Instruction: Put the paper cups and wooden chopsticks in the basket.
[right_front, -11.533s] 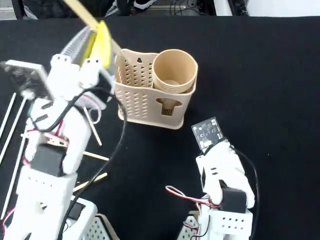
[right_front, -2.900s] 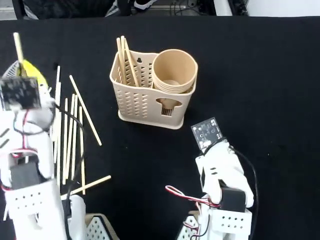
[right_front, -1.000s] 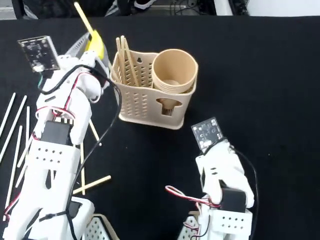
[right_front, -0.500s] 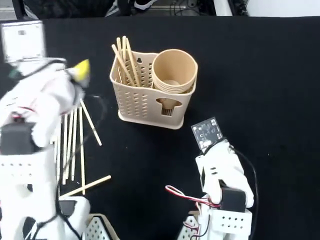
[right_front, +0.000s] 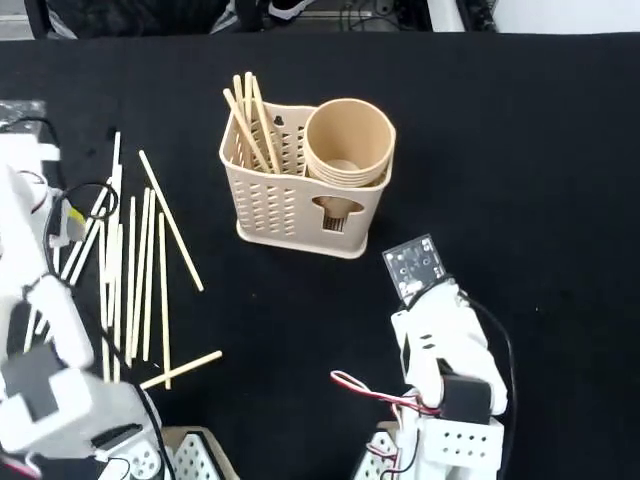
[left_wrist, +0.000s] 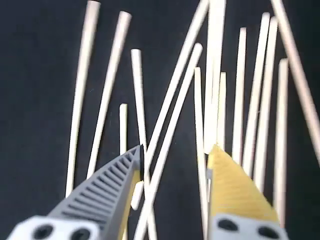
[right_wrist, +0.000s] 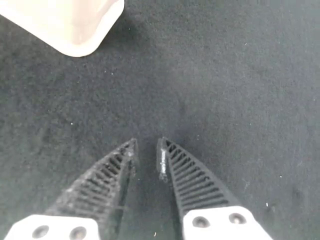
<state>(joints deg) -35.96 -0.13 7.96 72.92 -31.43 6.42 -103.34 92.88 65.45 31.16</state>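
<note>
The beige basket (right_front: 300, 205) stands at the middle back of the table. A stack of paper cups (right_front: 348, 140) sits in its right compartment, and several wooden chopsticks (right_front: 250, 115) stand upright in its left one. More loose chopsticks (right_front: 135, 260) lie on the black cloth at the left. My left gripper (left_wrist: 175, 152) hangs open just above them, with crossed chopsticks (left_wrist: 172, 105) between and beyond its grey and yellow fingers. My right gripper (right_wrist: 146, 147) is low over bare cloth in front of the basket, its fingers almost together and holding nothing.
The left arm (right_front: 35, 300) stands along the table's left edge, the right arm (right_front: 440, 340) at the front right. A corner of the basket (right_wrist: 70, 25) lies a short way from the right gripper. Black cloth (right_front: 520, 180) stretches to the right.
The left arm has let a chopstick go into the basket's left compartment, then swung back left and down over the loose chopsticks, gripper open. The right arm has not moved.
</note>
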